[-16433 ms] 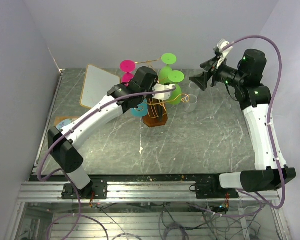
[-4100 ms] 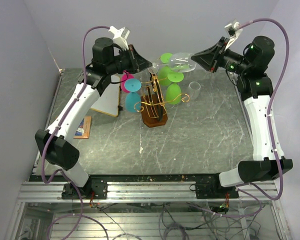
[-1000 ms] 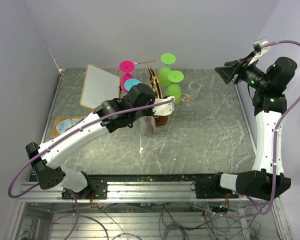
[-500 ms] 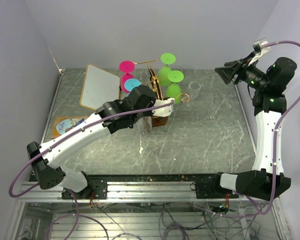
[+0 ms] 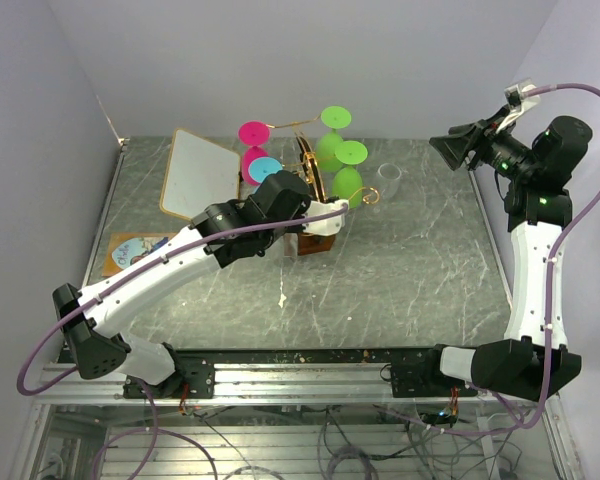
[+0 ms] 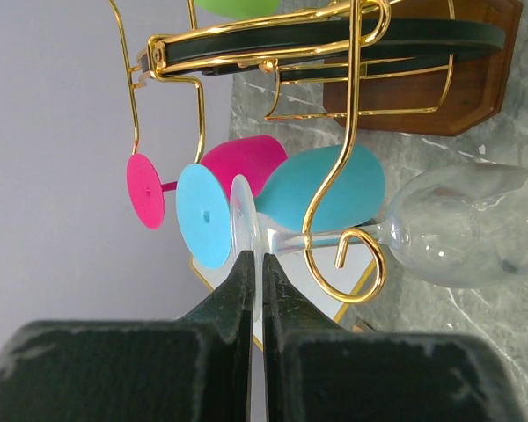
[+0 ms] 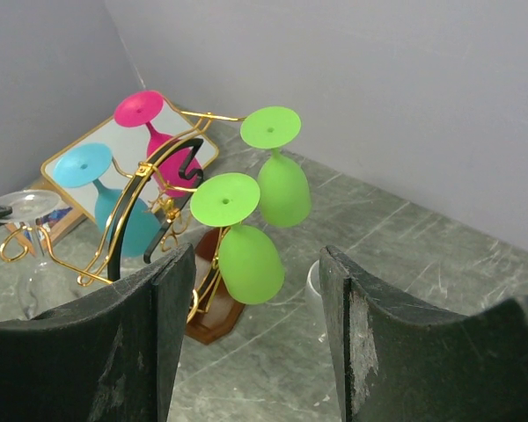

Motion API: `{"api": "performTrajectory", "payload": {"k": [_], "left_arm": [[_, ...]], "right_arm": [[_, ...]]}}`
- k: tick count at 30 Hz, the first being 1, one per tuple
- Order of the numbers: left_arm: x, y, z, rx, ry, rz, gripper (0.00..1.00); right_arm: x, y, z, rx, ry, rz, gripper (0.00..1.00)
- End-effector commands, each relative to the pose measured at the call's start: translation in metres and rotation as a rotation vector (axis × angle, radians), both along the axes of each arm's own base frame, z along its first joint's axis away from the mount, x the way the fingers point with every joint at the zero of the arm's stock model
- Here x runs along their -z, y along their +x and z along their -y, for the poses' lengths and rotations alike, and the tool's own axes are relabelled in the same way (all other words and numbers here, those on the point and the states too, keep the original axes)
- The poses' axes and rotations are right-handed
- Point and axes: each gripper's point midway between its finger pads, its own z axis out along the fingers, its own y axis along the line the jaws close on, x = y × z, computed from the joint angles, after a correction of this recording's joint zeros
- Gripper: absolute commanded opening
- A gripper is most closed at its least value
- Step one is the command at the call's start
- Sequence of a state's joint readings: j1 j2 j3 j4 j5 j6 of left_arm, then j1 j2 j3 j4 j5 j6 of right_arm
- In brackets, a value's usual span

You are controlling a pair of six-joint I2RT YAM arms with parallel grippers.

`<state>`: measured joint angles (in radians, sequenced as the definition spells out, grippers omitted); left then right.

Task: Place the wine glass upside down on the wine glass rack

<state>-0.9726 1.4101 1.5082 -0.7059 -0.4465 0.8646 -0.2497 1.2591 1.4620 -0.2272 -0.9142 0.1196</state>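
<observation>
At the wine glass rack (image 6: 475,88), left jaws clamped on the foot of the wine glass (image 6: 449,220) have slid its stem into a scroll hook (image 6: 305,230), so release looks next; right jaws stand open.

In your left wrist view, the lower rim of the wine glass (image 6: 449,230) foot disappears between the fingers of the left gripper (image 6: 253,262). Ahead of the tips, the wine glass rack (image 6: 334,53) runs off the top edge. From overhead you can barely trace that glass under the wrist. A clear cup (image 7: 313,294) sits half hidden behind one finger of the right gripper (image 7: 255,257).
</observation>
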Motion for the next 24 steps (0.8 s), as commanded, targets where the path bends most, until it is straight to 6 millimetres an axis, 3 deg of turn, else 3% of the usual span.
{"api": "performTrajectory", "payload": {"k": [1,24], "left_arm": [[-0.019,-0.003,-0.011,-0.005,0.007,0.051,0.07],[-0.012,-0.016,-0.018,0.044,0.055,0.003,0.07]], "right_arm": [[-0.008,-0.005,0.001,-0.001,0.000,0.032,0.58],[-0.008,-0.005,0.004,0.003,0.006,0.033,0.58]]}}
